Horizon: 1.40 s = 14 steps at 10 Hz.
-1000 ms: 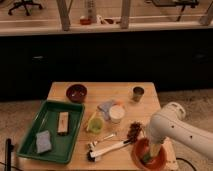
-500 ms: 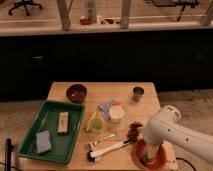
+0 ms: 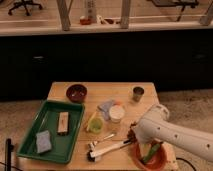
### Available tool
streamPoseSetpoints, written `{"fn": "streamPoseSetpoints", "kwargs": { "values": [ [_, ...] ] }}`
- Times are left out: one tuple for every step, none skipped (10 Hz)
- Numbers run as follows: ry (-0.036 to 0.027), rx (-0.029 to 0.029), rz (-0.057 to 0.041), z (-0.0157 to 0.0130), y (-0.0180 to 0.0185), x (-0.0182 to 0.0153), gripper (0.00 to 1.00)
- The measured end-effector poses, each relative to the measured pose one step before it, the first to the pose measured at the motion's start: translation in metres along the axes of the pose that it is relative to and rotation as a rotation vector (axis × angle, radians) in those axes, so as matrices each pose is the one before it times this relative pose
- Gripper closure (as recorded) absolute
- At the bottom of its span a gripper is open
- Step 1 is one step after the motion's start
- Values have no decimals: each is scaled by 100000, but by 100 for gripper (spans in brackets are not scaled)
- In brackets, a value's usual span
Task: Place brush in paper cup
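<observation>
The brush point(image 3: 108, 149) lies flat near the table's front edge, its white handle pointing right and its black bristle head at the left end. The paper cup point(image 3: 116, 113) stands upright in the middle of the table, behind the brush. My gripper point(image 3: 133, 135) shows as a pale part at the end of the white arm point(image 3: 167, 132). It is low over the table, just at the right end of the brush handle and to the right front of the paper cup. The arm hides most of it.
A lime-green cup point(image 3: 95, 125) stands left of the paper cup, with a small silver fork point(image 3: 102, 140) in front. A dark metal cup point(image 3: 138, 93) and a dark red bowl point(image 3: 76, 92) stand at the back. A green tray point(image 3: 30, 145) holds a sponge and a block. An orange bowl point(image 3: 142, 161) sits under the arm.
The arm has swung a little to the left, bringing the gripper closer to the right end of the brush handle. The brush and cups have not moved.
</observation>
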<state>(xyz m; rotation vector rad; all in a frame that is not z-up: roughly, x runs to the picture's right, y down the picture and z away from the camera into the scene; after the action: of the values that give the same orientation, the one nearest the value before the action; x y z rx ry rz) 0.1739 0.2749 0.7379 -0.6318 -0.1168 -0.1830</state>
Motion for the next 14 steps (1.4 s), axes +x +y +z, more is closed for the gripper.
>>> {"fn": "streamPoseSetpoints", "kwargs": {
  "values": [
    [-820,-221,51,339,-293,-434,20],
    [-904,50,368,379,-202,-357,20],
    [-1427,-93,458,509,-159,-607,20],
    [-1175,-290,-641,610,-280,-837,20],
    [-996,-356,-646,454,-240,-753,20],
    [-980,-641,-387,496,-187,-786,20],
    [-446,-583,-98,333,2,-392,20],
    [-293,-193,-529,12,-221,-408,20],
    [225,-848,-266,-49,37,-151,20],
    [246,-547,-336,-245,-40,-38,20],
    [249,-281,-279,-215,-33,16,20],
    [261,-309,-289,-266,-84,-9,20],
    [274,-449,-423,-347,-115,-116,20],
    [61,-285,-454,-270,-121,-170,20]
  ]
}}
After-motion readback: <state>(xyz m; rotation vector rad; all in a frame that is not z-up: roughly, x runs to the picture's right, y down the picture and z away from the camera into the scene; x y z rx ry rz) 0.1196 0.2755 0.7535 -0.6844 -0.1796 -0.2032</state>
